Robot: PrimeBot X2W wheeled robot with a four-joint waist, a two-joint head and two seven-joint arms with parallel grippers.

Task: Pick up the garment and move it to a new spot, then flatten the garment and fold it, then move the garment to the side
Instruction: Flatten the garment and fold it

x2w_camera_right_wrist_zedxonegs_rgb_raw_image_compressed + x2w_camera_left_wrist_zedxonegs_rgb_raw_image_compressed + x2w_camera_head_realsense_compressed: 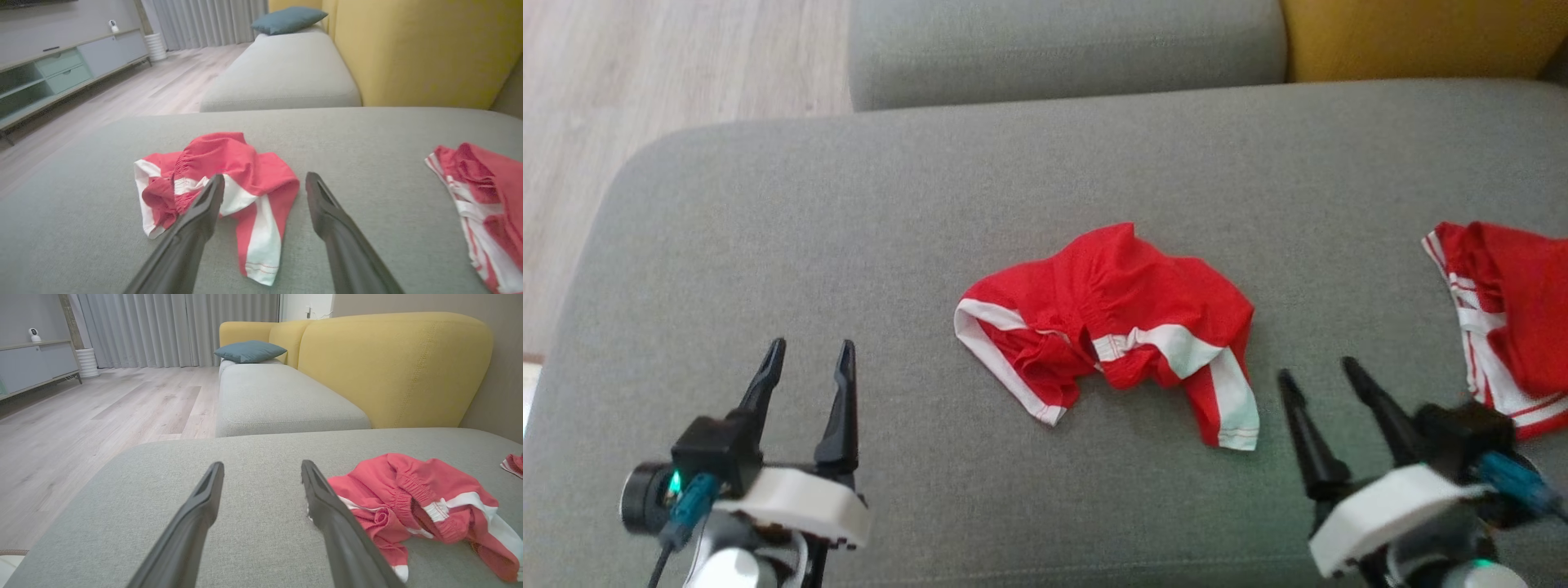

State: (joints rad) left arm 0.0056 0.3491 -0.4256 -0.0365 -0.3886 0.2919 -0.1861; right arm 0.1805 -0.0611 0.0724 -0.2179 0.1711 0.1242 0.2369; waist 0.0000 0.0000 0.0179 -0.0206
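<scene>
Here, the garment, a pair of red shorts with white bands, lies crumpled near the middle of the grey sofa seat. It is bunched rather than flat. The elastic waist is gathered in the middle, one white-edged leg points toward the robot's left, and another leg with a broad white stripe trails toward its near right.

The left gripper hovers over bare seat fabric at the lower left of the head view, well apart from the garment. Its two dark fingers are spread wide with nothing between them. In the left wrist view the garment lies just to the right of the right-hand finger.

The right gripper hangs at the lower right, near the garment's striped leg but apart from it. Its jaws are likewise released and empty. In the right wrist view its left-hand finger stands in front of the cloth.

A second red-and-white piece of clothing lies at the right edge of the seat, apart from the garment. Beyond the seat are another grey cushion, a yellow backrest and pale wooden floor. A blue pillow rests at the sofa's far end.
</scene>
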